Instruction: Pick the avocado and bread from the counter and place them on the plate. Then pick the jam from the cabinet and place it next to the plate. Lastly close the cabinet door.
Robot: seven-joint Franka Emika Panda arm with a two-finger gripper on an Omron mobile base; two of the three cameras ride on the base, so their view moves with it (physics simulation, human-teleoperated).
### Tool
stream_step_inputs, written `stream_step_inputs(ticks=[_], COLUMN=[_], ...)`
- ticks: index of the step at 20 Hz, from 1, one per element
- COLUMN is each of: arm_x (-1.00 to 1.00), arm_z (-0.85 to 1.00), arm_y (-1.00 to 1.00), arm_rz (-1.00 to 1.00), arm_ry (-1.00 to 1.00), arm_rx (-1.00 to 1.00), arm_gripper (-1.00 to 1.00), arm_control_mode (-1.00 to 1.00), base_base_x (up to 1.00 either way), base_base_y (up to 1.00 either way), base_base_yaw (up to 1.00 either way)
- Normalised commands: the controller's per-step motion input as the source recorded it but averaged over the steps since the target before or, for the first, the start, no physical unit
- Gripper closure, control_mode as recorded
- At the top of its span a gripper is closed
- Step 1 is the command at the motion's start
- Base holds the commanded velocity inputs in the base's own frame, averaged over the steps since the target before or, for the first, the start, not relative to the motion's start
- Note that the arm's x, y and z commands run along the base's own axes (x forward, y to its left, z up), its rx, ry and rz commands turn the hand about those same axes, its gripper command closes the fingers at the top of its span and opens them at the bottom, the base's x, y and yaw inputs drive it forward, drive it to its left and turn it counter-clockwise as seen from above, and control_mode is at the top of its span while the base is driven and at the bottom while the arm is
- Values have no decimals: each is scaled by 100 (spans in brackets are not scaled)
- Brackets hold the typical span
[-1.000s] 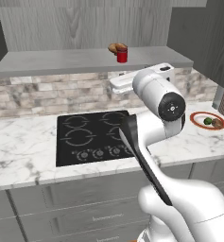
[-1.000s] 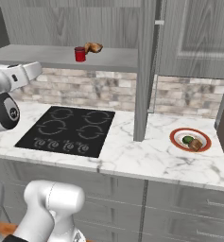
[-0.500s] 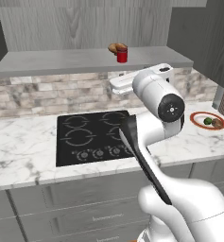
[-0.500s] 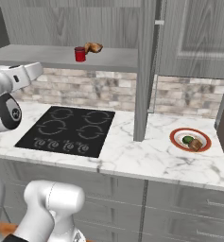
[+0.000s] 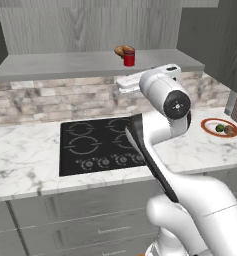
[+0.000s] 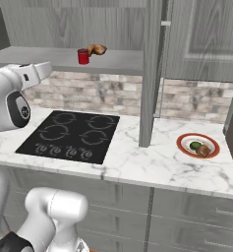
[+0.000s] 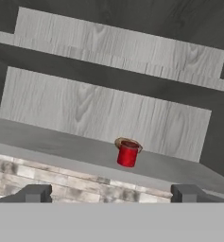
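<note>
Pointing toward the open cabinet (image 5: 90, 30), the jaws (image 7: 111, 193) stand spread wide apart with nothing between them, their two dark fingertips (image 7: 35, 193) showing at either side of the hand view. Straight ahead of them, well apart, the jam (image 7: 128, 153) stands upright on the grey shelf (image 7: 61, 142) inside the cabinet, with a golden-brown pastry (image 5: 121, 50) just behind it, touching or nearly so. The white arm (image 5: 162, 100) rises over the black cooktop (image 5: 97, 142), its hand held just below the shelf's front edge. The cabinet door (image 6: 150, 74) stands open, seen edge-on in the right base view, with its slim metal handle (image 6: 162, 59) beside it. Off to the robot's right on the marble tabletop (image 6: 152, 165), the plate (image 6: 184, 141) holds the avocado (image 6: 194, 145) and the bread (image 6: 203, 150), which lie side by side and look to be touching.
</note>
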Motion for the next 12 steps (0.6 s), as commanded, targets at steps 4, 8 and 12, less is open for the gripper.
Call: stream_step_inputs(ticks=[4,8,12], arm_x=[37,46,50], arm_z=[1,7,8], arm_y=[-24,-20,-8], arm_rz=[-1,-2,0], arm_ry=[2,6,12], arm_rx=[5,6,4], arm_gripper=[-100,-100,-100], arm_control_mode=[-100,-100,-100], base_base_x=[0,0,0], base_base_y=[0,0,0], base_base_yaw=[0,0,0])
